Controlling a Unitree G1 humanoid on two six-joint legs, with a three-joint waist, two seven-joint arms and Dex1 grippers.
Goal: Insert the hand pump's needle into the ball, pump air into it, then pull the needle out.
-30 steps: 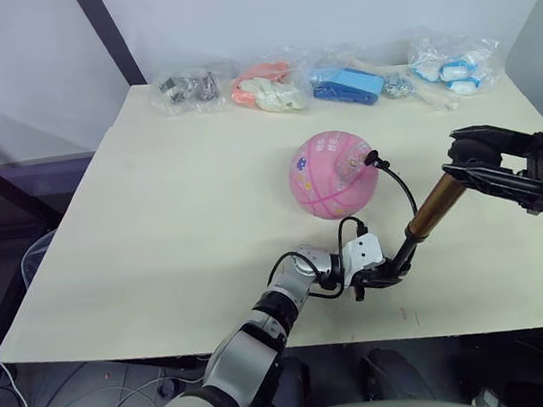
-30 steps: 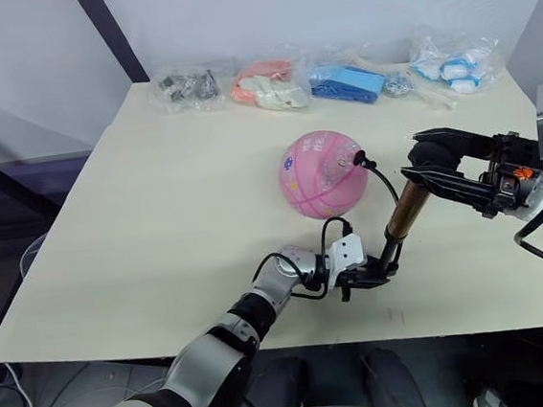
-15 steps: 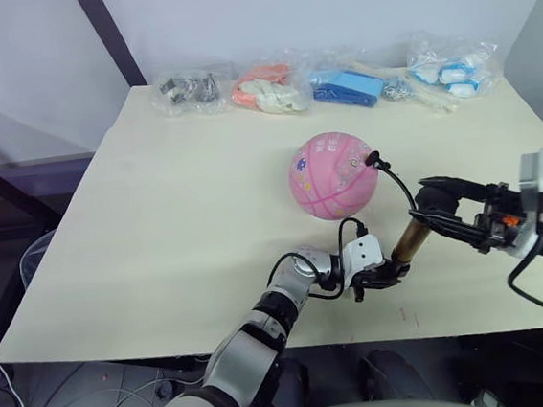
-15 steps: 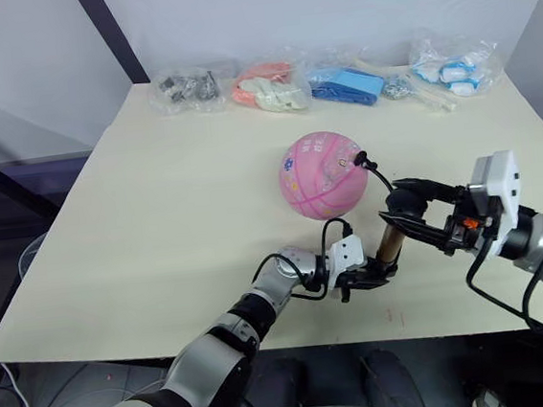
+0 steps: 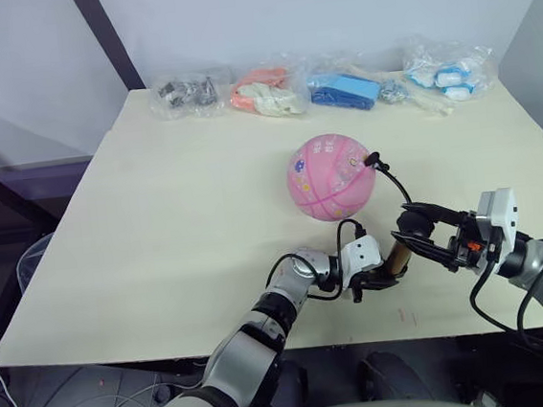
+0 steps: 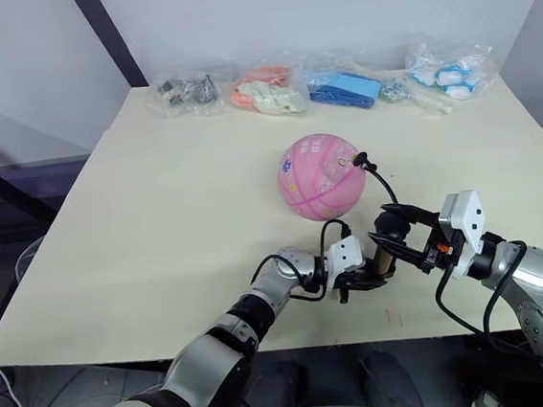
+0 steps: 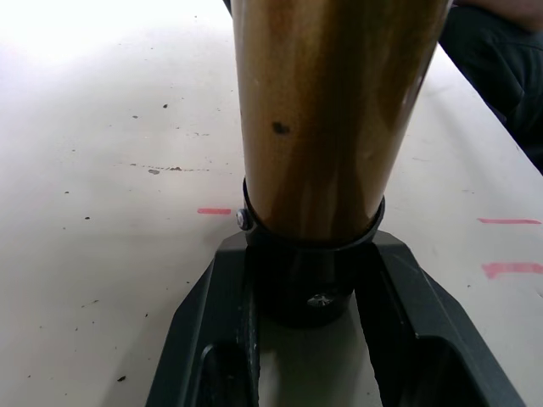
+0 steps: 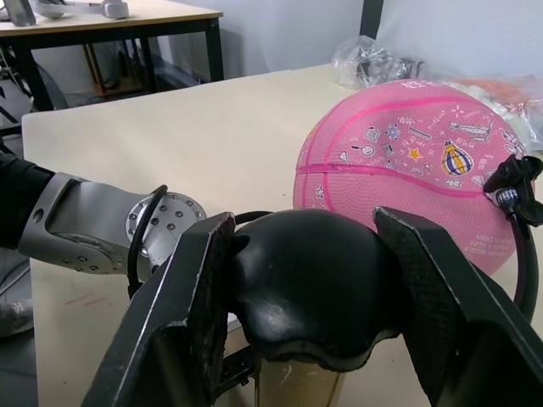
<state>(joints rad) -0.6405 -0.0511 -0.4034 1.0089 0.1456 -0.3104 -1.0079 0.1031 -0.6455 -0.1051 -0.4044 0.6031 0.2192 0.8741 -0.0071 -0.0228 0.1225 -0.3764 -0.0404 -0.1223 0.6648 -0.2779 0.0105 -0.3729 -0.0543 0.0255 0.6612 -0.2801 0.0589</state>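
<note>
At the lower middle of the head view, our left gripper [image 5: 380,276] was clamped on the black bottom cap of the hand pump [image 5: 397,259], its two fingers [image 7: 222,339] tight against the cap in the left wrist view, with the bronze barrel rising between them. Just right of it, our right gripper [image 5: 417,235] held the pump's black handle [image 8: 307,284] between its fingers, which pressed on both sides of the knob. The handle sat low on the barrel, so we judged the stroke pushed nearly home.

Higher up, at the centre of the frame, the ball [image 5: 331,176] rested on the table [image 5: 177,222]. The thin hose [image 5: 399,183] curved from the pump up to the ball's right side, where the needle [image 5: 370,159] and its fitting met the skin. We judged insertion done and pumping under way, with pulling the needle out left. Along the top edge lay bags of small items [image 5: 337,86].
</note>
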